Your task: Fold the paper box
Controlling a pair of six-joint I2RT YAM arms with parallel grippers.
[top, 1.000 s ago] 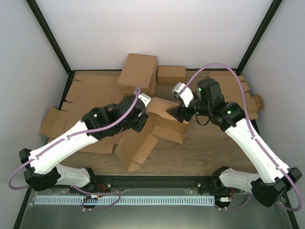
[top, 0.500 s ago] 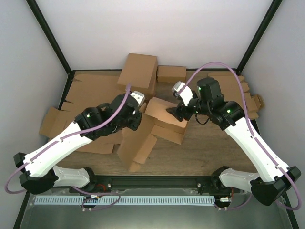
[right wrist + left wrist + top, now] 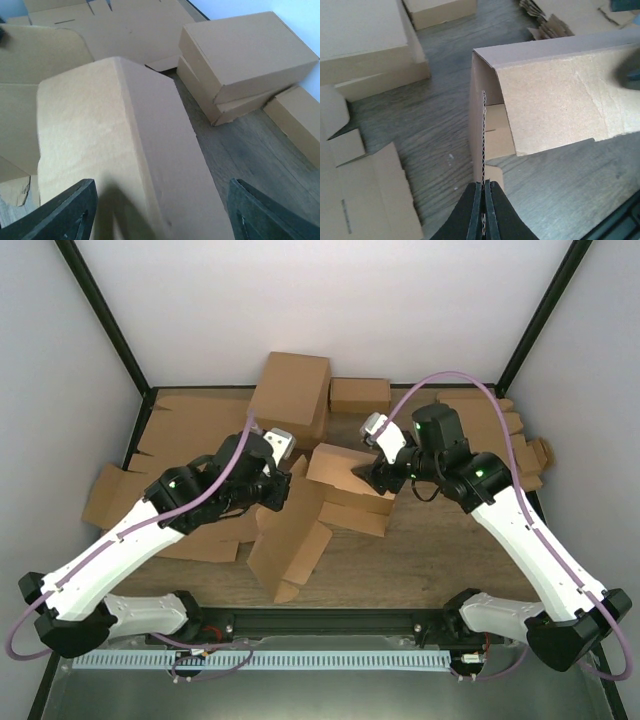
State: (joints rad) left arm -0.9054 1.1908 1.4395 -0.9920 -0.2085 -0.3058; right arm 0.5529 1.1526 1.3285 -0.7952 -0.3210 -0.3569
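Note:
The paper box [image 3: 300,530] is a large brown cardboard blank, partly folded, in the middle of the table. My left gripper [image 3: 283,490] is shut on the thin corrugated edge of one upright wall [image 3: 481,125]; in the left wrist view the gripper [image 3: 484,186] has its jaws pinched flat on that edge. A folded panel [image 3: 550,95] leans over beyond it. My right gripper [image 3: 362,476] is at the box's right end. In the right wrist view it [image 3: 161,186] is wide open, straddling the folded panel [image 3: 100,130] without clamping it.
Two finished boxes are stacked at the back [image 3: 290,388], with a small box [image 3: 360,395] beside them. Flat blanks lie at the left [image 3: 185,430] and back right [image 3: 500,425]. The wooden table [image 3: 440,550] shows at the front right.
My left arm has moved only a little while its gripper closed on the wall edge, and the box's near part has shifted a little. The right arm has barely moved.

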